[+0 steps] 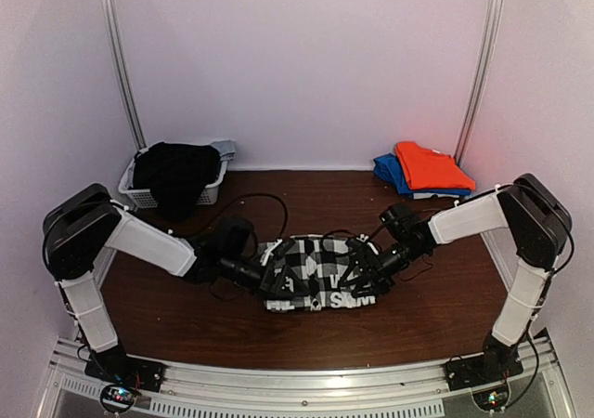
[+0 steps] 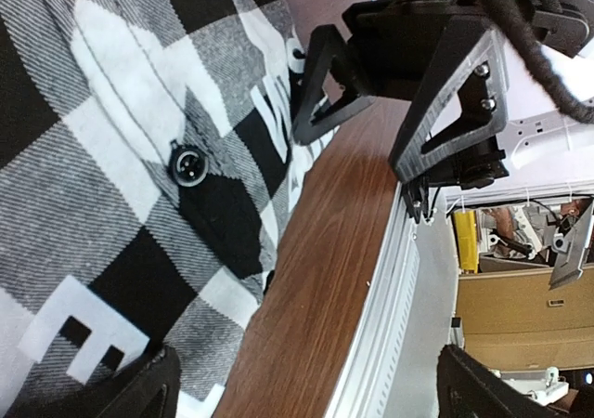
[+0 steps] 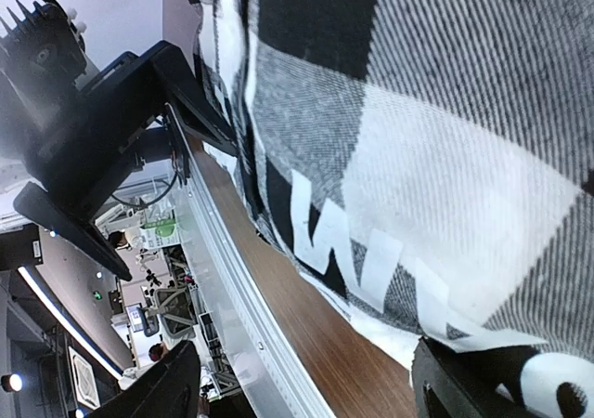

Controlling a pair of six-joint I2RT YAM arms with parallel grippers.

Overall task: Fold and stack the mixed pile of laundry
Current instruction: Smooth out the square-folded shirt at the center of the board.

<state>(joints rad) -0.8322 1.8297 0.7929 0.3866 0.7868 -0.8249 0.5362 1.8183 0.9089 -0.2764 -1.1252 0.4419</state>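
We see the black-and-white checked shirt (image 1: 316, 274) lying folded into a rectangle at the middle of the brown counter (image 1: 278, 334). The left jaws are at the shirt's left end, spread wide apart and gripping nothing. The right jaws are at its right end, also apart, above the cloth's white printed letters. Behind the shirt to the left, a black garment (image 1: 176, 176) fills a white slatted basket (image 1: 139, 195). Behind it to the right, an orange-red garment (image 1: 432, 167) lies on a blue one (image 1: 388, 169).

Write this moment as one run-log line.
step: folding | item: checked shirt, mid-table | stacked: orange garment on blue cloth | basket: black garment
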